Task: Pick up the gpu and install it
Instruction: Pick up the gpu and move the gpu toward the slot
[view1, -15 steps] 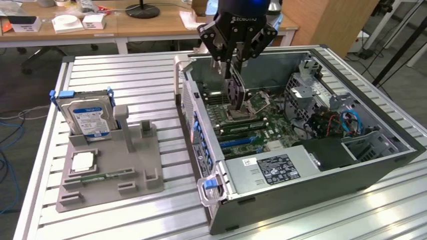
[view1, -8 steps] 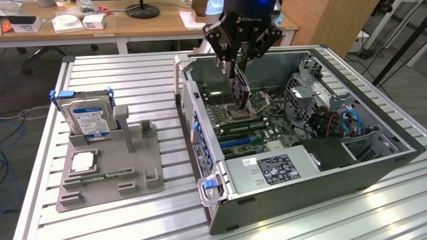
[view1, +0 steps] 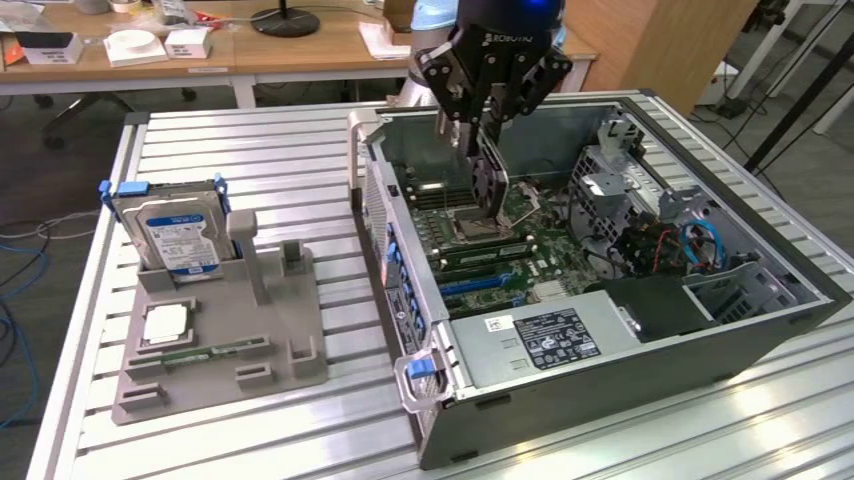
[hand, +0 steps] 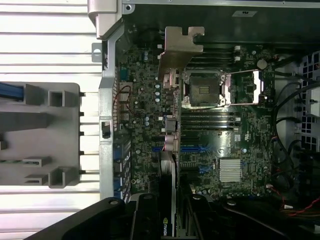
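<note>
Black gpu (view1: 485, 185): held upright inside the open case, its long side running down from the fingers and its silver bracket at the end away from them. In the exterior view it stands at about 11 o'clock from the case's middle, over the motherboard (view1: 514, 270) beside the processor socket (hand: 202, 90).
Gripper (view1: 483, 125): black, hangs down from 12 o'clock in the exterior view into the case opening.
Fingers: closed on the gpu's upper end, one on each face of the card; the wrist view shows the card edge-on between them.
Contact with board: cannot tell whether the card's lower end touches the motherboard.
Case (view1: 641, 395): dark tower lying on its side on the desk (view1: 267, 150), side panel off, board facing up.
Power supply (view1: 561, 335): white-labelled, at 5 o'clock from the board's middle.
Holder (view1: 220, 385): grey stand on the desk at 9 o'clock from the case, well apart from the gripper.
Hard drive (view1: 171, 235): silver with a blue label, upright in the holder at 11 o'clock from its middle.
Memory stick (view1: 214, 350): narrow and green, lying flat near the holder's middle.
</note>
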